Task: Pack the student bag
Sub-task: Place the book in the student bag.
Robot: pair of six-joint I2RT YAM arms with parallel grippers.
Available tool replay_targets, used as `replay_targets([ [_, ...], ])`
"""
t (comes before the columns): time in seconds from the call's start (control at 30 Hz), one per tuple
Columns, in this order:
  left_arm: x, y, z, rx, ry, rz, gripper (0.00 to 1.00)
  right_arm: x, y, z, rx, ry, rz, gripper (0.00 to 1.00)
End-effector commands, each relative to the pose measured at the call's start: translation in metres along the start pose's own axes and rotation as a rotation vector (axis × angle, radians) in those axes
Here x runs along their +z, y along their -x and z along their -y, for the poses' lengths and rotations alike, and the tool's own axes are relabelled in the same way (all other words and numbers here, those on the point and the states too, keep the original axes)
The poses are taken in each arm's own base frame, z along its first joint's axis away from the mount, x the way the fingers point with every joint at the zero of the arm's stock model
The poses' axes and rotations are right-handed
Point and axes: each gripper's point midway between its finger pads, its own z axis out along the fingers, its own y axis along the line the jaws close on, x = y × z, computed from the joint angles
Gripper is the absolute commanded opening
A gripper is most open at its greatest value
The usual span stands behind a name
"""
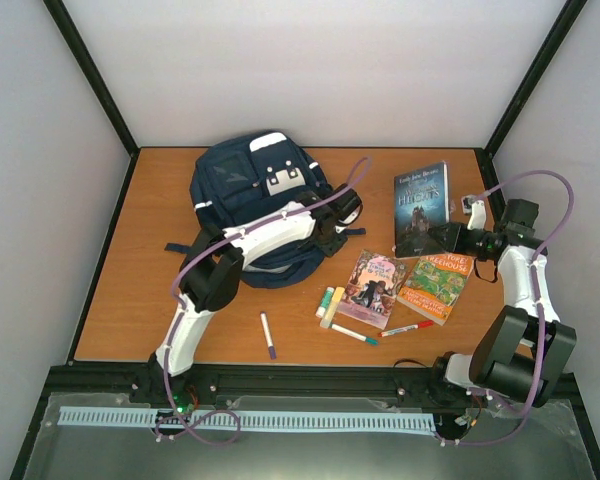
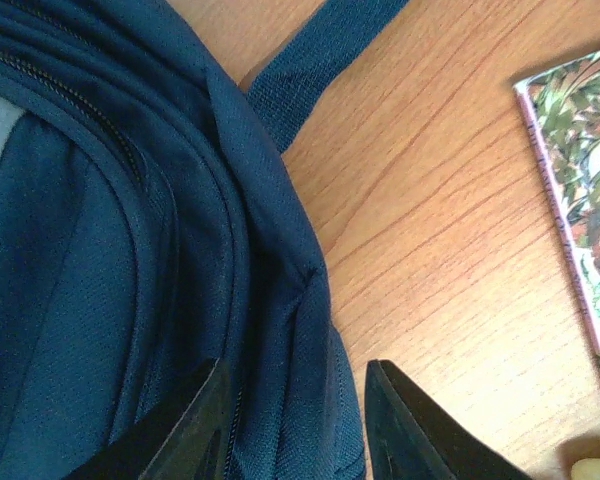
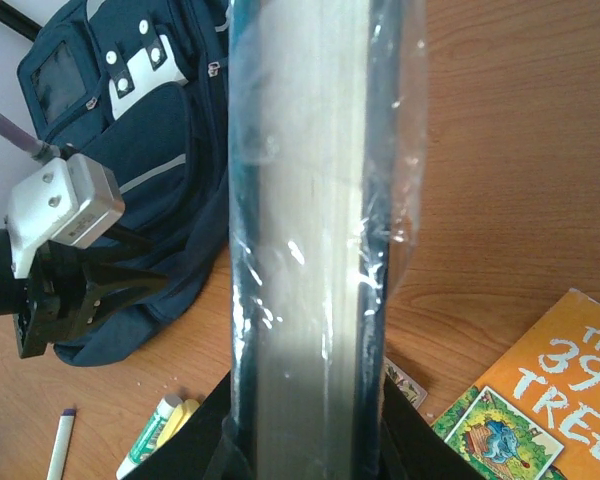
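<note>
Bare wooden tabletop [image 1: 130, 300] fills a booth of plain white wall panels [image 1: 310, 60] edged by black frame posts [image 1: 92, 80]. The navy student bag [image 1: 250, 185] lies flat at the table's far left-centre. The left gripper [image 2: 295, 372] straddles the bag's right-hand seam, fingers partly apart; whether they pinch the fabric cannot be told. The right gripper [image 1: 446, 237] clamps a plastic-wrapped dark book [image 1: 421, 205] at the far right. Two picture books [image 1: 373, 288] and scattered markers [image 1: 268, 335] lie nearer the arms.
</note>
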Motion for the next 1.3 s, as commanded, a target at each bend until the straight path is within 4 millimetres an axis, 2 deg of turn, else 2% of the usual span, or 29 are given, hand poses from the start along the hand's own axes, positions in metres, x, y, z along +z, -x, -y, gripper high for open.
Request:
replay_targets([
  [0.0, 0.002, 0.000, 0.001, 0.051, 0.029, -0.021, 0.39, -0.006, 0.024, -0.011, -0.089, 0.055, 0.077, 0.03],
  [0.1, 0.009, -0.005, -0.002, 0.059, 0.052, -0.040, 0.39, -0.005, 0.024, -0.011, -0.086, 0.060, 0.075, 0.03],
  [0.2, 0.013, -0.007, -0.003, 0.060, 0.062, -0.046, 0.30, -0.005, 0.024, -0.011, -0.083, 0.062, 0.074, 0.03],
  [0.33, 0.014, -0.007, -0.002, 0.059, 0.064, -0.041, 0.26, -0.005, 0.024, -0.010, -0.081, 0.061, 0.074, 0.03],
  [0.53, -0.007, 0.002, 0.006, 0.090, 0.081, 0.014, 0.28, -0.005, 0.024, -0.011, -0.084, 0.062, 0.076, 0.03],
  [0.67, -0.013, 0.002, 0.008, 0.094, 0.077, 0.022, 0.23, -0.005, 0.024, -0.011, -0.082, 0.064, 0.075, 0.03],
  [0.77, -0.007, -0.003, 0.004, 0.109, 0.105, -0.005, 0.20, -0.004, 0.023, -0.011, -0.078, 0.068, 0.073, 0.03],
  [1.0, 0.013, -0.012, 0.001, 0.111, 0.143, -0.065, 0.22, -0.004, 0.023, -0.011, -0.076, 0.068, 0.072, 0.03],
  [1.17, 0.021, -0.014, -0.011, 0.117, 0.225, -0.084, 0.31, -0.004, 0.023, -0.010, -0.074, 0.067, 0.071, 0.03],
  [1.27, 0.024, -0.018, -0.014, 0.126, 0.247, -0.097, 0.28, -0.003, 0.022, -0.010, -0.072, 0.068, 0.071, 0.03],
])
